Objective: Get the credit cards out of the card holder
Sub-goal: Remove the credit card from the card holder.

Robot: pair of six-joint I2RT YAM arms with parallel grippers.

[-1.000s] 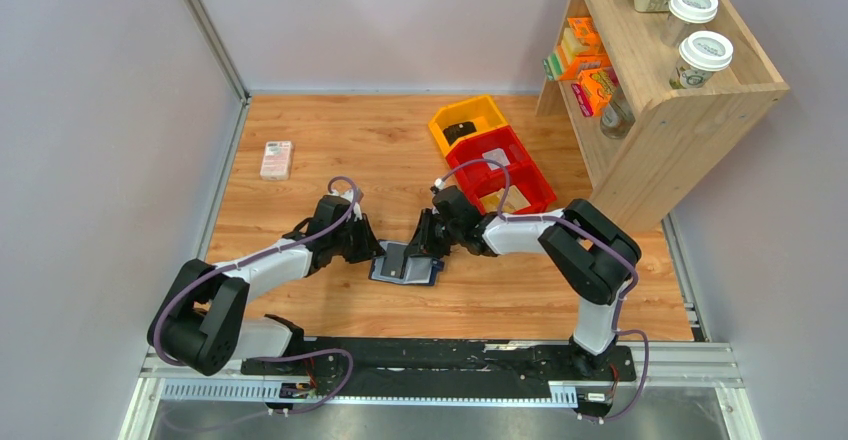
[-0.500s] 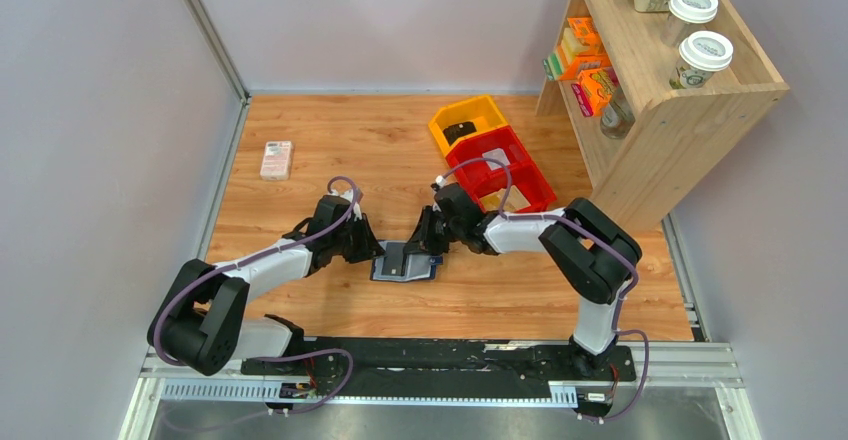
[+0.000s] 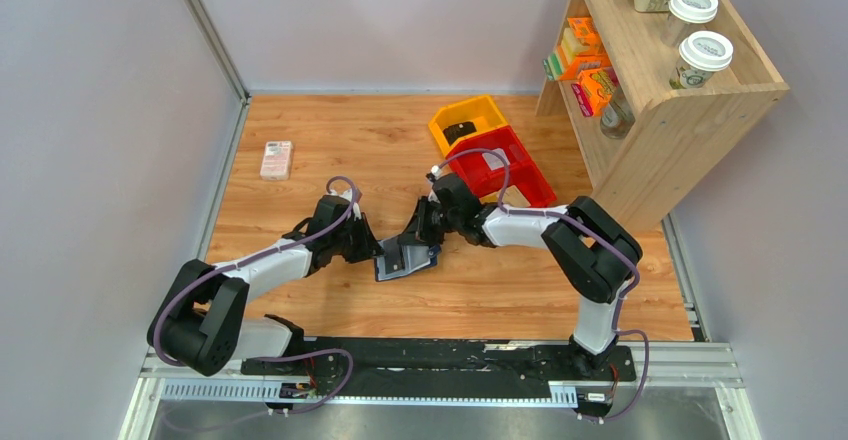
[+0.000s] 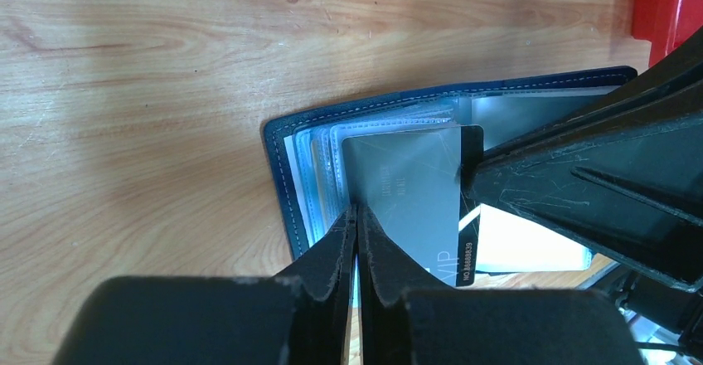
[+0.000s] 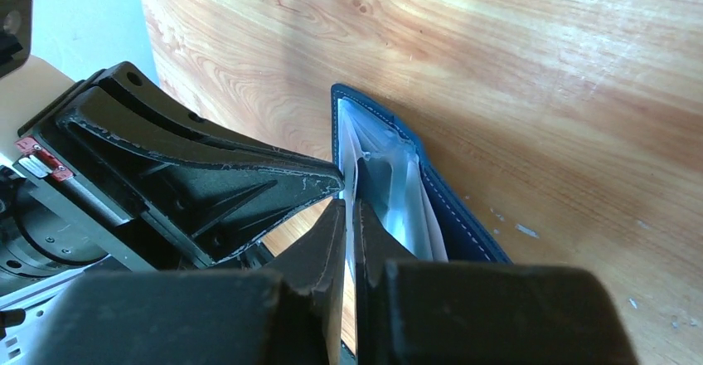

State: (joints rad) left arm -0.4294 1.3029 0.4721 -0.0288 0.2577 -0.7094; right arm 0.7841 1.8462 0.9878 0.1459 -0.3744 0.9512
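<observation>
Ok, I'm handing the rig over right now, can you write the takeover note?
Left gripper: shut on the inner pocket edge of the card holder, which sits open on the table between the arms.
Right gripper: shut on the far edge of a grey card, partly out of its pocket.
Done: holder open, one card started; none seen fully out.
To do: pull this card clear, set it down, then check the other pockets.

Lower centre, the right gripper pinches a grey card [image 4: 404,192] over the open navy card holder [image 4: 280,159].
</observation>
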